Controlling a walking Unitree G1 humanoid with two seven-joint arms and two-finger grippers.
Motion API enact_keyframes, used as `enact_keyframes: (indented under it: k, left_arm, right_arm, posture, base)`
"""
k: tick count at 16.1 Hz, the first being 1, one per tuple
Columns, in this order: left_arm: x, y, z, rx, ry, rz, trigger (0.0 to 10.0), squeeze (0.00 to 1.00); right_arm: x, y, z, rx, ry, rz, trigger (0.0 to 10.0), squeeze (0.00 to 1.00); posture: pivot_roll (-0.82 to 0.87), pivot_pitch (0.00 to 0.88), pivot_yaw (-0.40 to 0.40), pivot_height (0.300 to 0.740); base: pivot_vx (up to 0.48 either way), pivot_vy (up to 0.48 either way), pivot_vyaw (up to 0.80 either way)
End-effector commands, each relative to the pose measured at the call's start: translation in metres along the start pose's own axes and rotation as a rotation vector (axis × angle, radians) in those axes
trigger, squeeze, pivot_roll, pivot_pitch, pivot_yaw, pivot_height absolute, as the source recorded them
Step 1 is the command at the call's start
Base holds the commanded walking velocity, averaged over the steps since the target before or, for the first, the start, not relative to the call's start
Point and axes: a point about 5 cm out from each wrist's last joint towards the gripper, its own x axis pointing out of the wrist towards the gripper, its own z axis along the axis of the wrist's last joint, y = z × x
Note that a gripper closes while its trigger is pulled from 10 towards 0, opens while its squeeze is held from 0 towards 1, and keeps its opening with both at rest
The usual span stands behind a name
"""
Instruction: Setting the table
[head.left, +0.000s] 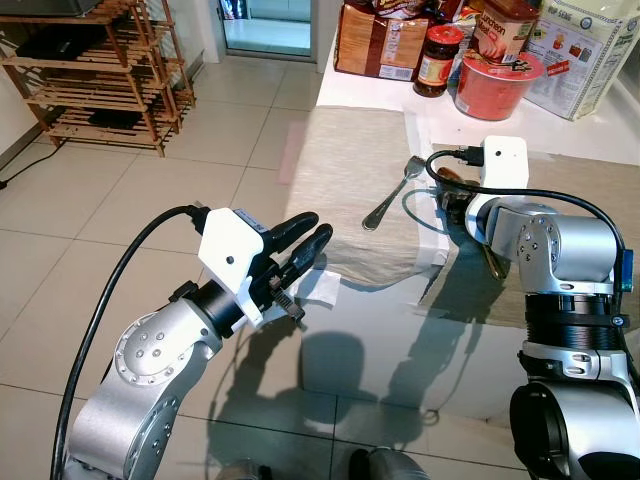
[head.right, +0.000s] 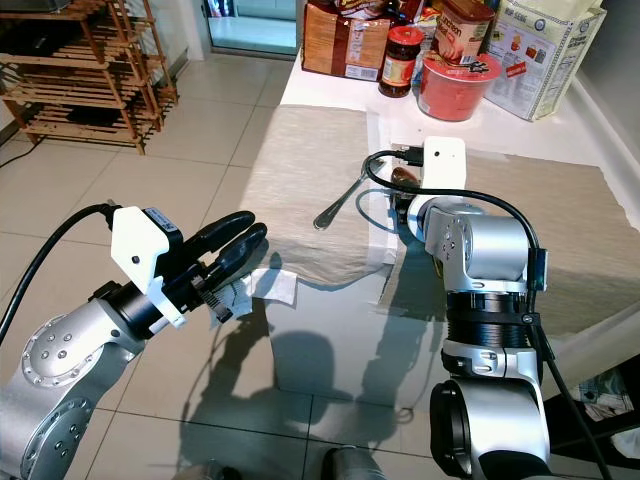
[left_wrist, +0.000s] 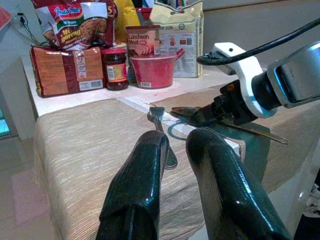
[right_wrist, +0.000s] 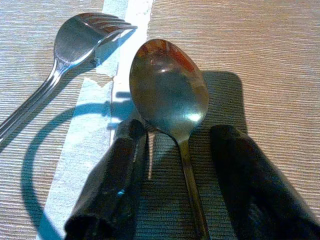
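Table (head.left: 360, 340) carrying two beige placemats (head.left: 350, 190), groceries at far edge. Right gripper (right_wrist: 172, 170) low over right mat, fingers spread wide either side of spoon (right_wrist: 170, 95) handle, not clamped. Left gripper (head.left: 300, 250) off table's near-left corner, fingers narrow, empty. Fork (head.left: 392, 193) on left mat.

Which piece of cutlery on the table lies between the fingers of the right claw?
The spoon: its handle runs between the two open fingers of the right claw. The fork lies apart, on the neighbouring placemat across the pale tape strip.
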Motion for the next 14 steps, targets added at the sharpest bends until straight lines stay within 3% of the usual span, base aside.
enact_keyframes:
  k: [1,8,12,14]
  left_arm:
    - [0.0,-0.004,0.005,0.004,-0.013,-0.018,10.0,0.0]
    - [0.001,-0.004,0.006,0.014,-0.01,-0.015,10.0,0.0]
    - [0.001,-0.004,0.005,0.015,-0.007,-0.016,10.0,0.0]
    - [0.002,-0.002,0.007,0.02,-0.012,-0.009,10.0,0.0]
  right_arm:
    - [0.004,0.006,-0.013,0.007,0.075,0.037,0.0,0.0]
    - [0.003,0.017,-0.011,0.11,0.08,0.133,0.0,0.0]
    - [0.004,0.015,-0.01,0.162,0.07,0.123,0.0,0.0]
    - [0.003,-0.006,0.004,0.329,-0.063,0.045,0.0,0.0]
  posture:
    - [-0.07,0.115,-0.004,0.74]
    - [-0.07,0.115,-0.006,0.74]
    - [-0.07,0.112,-0.007,0.74]
    - [-0.07,0.11,-0.008,0.74]
  base:
    - [0.0,0.0,0.0]
    - [0.0,0.0,0.0]
    - [0.0,0.0,0.0]
    - [0.0,0.0,0.0]
